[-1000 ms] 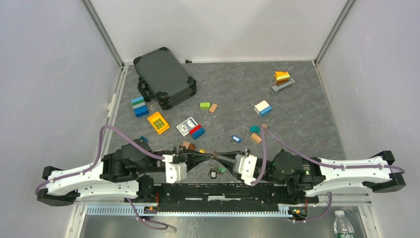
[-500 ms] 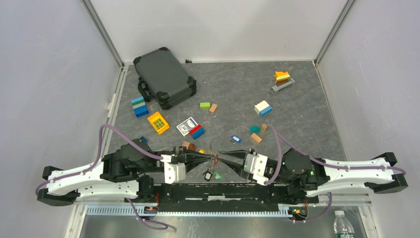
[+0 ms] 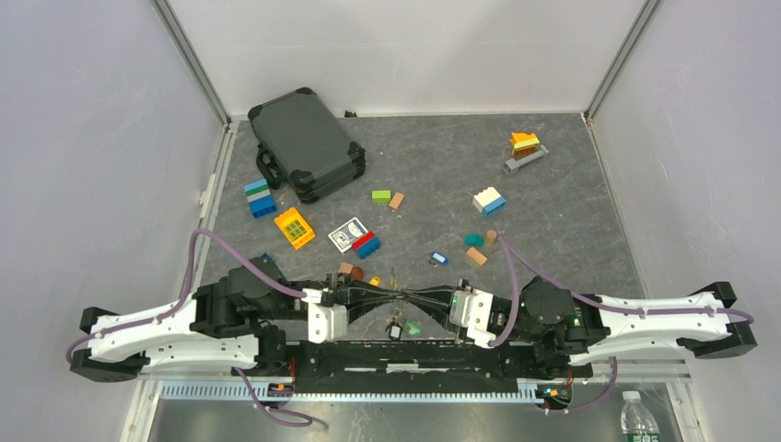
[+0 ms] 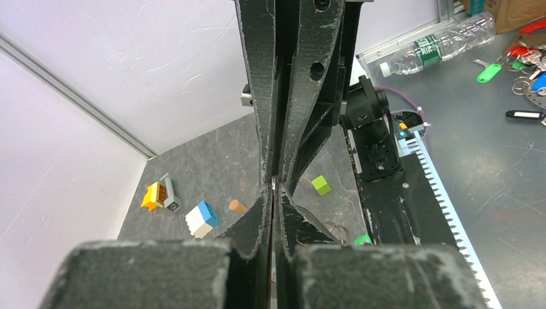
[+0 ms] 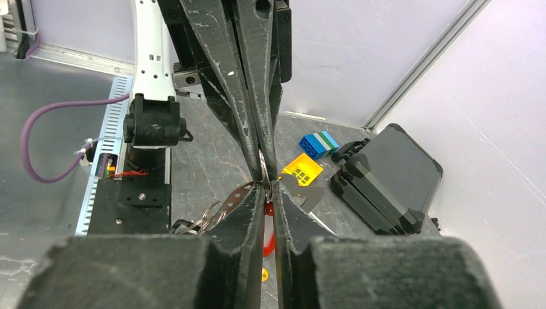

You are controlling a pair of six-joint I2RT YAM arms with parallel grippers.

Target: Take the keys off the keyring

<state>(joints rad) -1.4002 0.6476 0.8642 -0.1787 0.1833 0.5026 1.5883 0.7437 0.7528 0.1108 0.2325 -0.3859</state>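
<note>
My two grippers meet tip to tip high over the near middle of the mat. The left gripper (image 3: 398, 295) (image 4: 273, 188) is shut on the thin grey keyring (image 5: 263, 168), a sliver of metal showing between its jaws. The right gripper (image 3: 410, 296) (image 5: 267, 187) faces it with its jaws pinched on the same ring. A red key head (image 5: 269, 209) shows in the narrow slit behind its tips. Under the tips hang a black key (image 3: 394, 324) and a green key (image 3: 413, 328) (image 4: 362, 240), with small rings beside them. A blue-headed key (image 3: 439, 259) lies loose on the mat.
A black case (image 3: 307, 143) lies at the back left. A card box (image 3: 347, 234), a yellow plate (image 3: 295, 227) and scattered blocks, such as a blue-white one (image 3: 489, 201) and a green one (image 3: 380, 195), lie mid-mat. A bottle (image 3: 635, 414) lies off the table's near right corner.
The right gripper drew back to the right, jaws apart, then returned and closed at the left gripper's tips. The hanging keys swung a little. The left gripper stayed shut in place.
</note>
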